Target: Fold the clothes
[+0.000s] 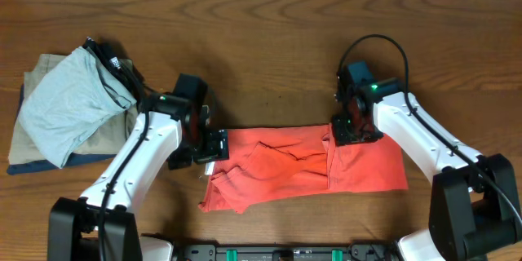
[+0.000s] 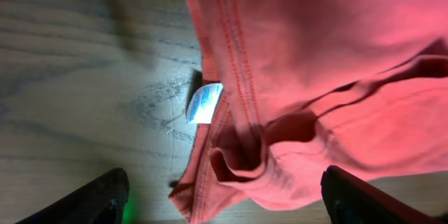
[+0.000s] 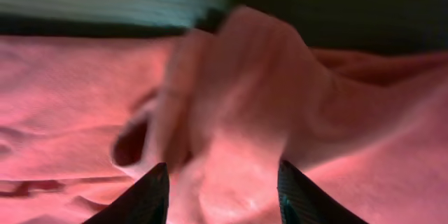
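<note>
The coral-red T-shirt (image 1: 302, 167) lies in a long creased strip at the front middle of the table, with no lettering showing. My left gripper (image 1: 214, 148) is open at the strip's left end. In the left wrist view its fingers (image 2: 224, 203) straddle a rolled hem of the T-shirt (image 2: 336, 56), next to a white label (image 2: 204, 103). My right gripper (image 1: 352, 130) is at the strip's top edge, right of centre. In the right wrist view its fingers (image 3: 224, 196) straddle a raised bunch of the T-shirt (image 3: 70, 98).
A pile of folded garments (image 1: 65, 110), light grey on top of tan and navy, sits at the table's left. The wooden table (image 1: 269, 41) shows bare behind the arms. Black cables loop over both arms.
</note>
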